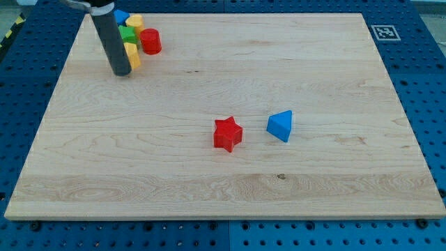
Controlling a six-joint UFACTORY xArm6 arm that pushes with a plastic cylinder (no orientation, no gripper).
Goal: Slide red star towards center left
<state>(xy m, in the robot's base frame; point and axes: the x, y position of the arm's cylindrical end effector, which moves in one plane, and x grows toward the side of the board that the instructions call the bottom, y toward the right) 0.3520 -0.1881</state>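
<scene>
The red star (227, 134) lies on the wooden board (230, 188), a little right of and below the board's middle. My tip (121, 72) rests on the board at the view's upper left, far up and left of the red star. The rod stands in front of a cluster of blocks and hides part of it.
A blue triangular block (280, 125) lies just right of the red star. At the upper left sits a cluster: a red cylinder (151, 42), a green block (129, 34), a yellow block (134, 21), another yellow block (132, 56) and a blue block (121, 15).
</scene>
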